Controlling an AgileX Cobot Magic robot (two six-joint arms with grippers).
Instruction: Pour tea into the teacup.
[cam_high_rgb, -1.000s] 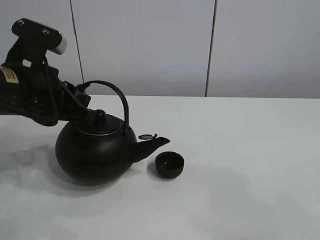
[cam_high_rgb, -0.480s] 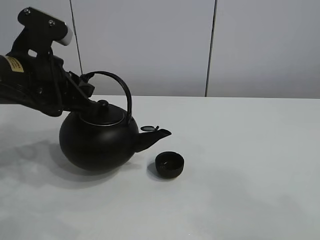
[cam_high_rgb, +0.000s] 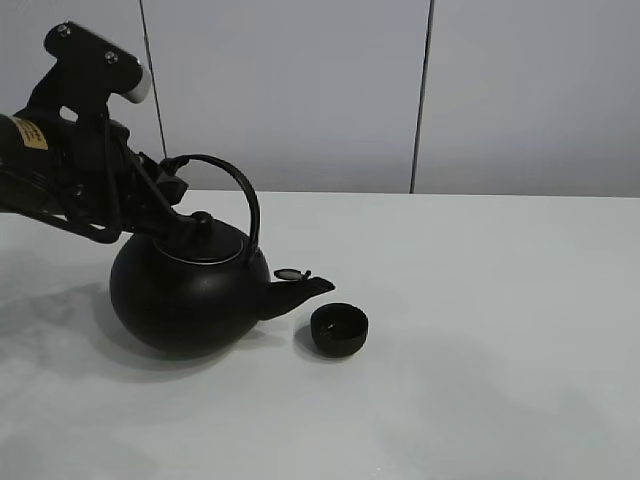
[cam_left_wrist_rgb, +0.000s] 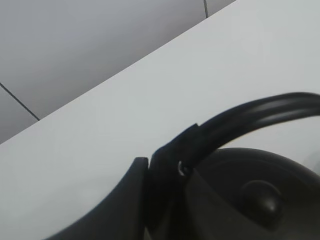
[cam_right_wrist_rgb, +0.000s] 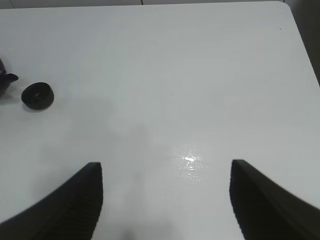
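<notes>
Here the left gripper (cam_high_rgb: 170, 184) is clamped tight on the arched handle (cam_high_rgb: 238, 192) of the black kettle (cam_high_rgb: 180, 300), gripping it low on the side away from the spout (cam_high_rgb: 298, 292). In the left wrist view its dark fingers (cam_left_wrist_rgb: 122, 207) close around the handle. The handle curves away from them, and the round lid knob (cam_left_wrist_rgb: 260, 197) sits just beyond, under that arc. The kettle's round body hangs directly beneath the fingers and tips slightly toward the spout, whose small flap (cam_high_rgb: 292, 273) stands lifted above its tip. Whether the kettle's base touches the white table (cam_high_rgb: 500, 320) or hangs just over it cannot be told, though a shadow lies close under it.

The teacup (cam_high_rgb: 339, 329) stands upright on the table on the far side of the kettle from the left fingers, past the spout. The spout tip is near the cup's rim but apart from it, a little higher and not over the opening. The cup's inside is too dark to show what it holds.

The right gripper (cam_right_wrist_rgb: 166, 165) hangs spread wide. Its two fingers (cam_right_wrist_rgb: 80, 200) hold nothing, and the white table shows between them. The teacup is well away from these fingers, ahead of them and off toward the left arm's side, with the spout tip just beside it.
</notes>
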